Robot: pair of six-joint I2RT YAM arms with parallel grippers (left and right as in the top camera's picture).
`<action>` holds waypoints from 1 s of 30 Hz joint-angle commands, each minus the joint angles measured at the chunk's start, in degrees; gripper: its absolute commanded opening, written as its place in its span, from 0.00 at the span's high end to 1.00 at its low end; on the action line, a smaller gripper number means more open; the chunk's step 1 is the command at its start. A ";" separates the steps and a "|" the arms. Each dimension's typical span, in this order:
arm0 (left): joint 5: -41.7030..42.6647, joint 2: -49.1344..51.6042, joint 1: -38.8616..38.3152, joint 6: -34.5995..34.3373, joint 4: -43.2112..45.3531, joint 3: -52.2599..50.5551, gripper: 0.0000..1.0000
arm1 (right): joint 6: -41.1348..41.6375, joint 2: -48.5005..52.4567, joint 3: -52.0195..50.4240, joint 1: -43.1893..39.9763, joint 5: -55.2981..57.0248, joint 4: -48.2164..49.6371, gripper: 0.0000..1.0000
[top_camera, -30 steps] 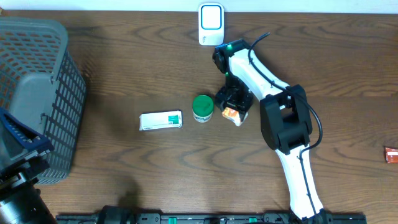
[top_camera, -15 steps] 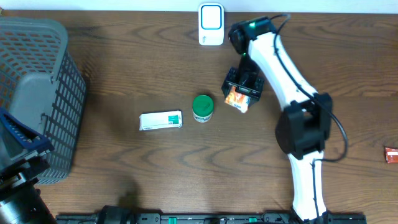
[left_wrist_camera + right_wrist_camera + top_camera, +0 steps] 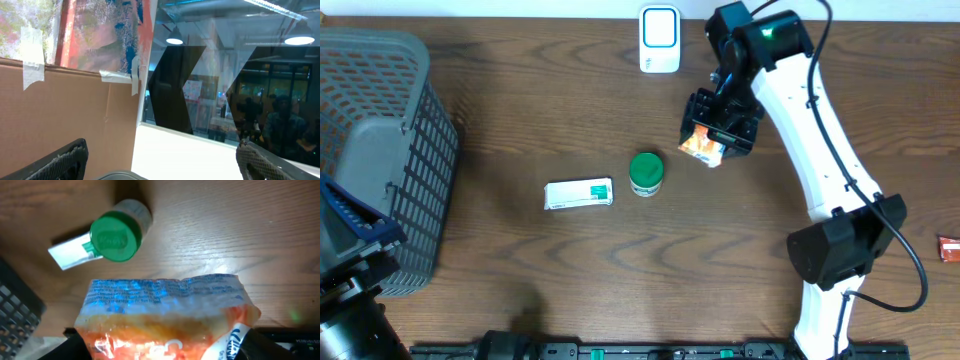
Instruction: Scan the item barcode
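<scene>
Moved nearer the scanner (image 3: 660, 38), the right end effector (image 3: 716, 134) clamps the snack packet (image 3: 700, 149), sealed edge facing the jar (image 3: 645, 173).

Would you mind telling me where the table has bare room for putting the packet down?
Bare wood lies between the basket and the white box, and along the front edge below the green-lidded jar. It is crowded around the jar, the packet in the right gripper and the scanner.

Orange-and-blue packet (image 3: 165, 315), green-capped jar (image 3: 646, 172), white-and-green box (image 3: 579, 193), dark brown wood-grain table (image 3: 520, 285).
</scene>
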 commanded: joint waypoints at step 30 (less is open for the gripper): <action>-0.48 -0.15 0.28 0.50 0.20 0.68 0.05 | 23.30 -0.24 -31.32 4.04 12.76 27.39 0.01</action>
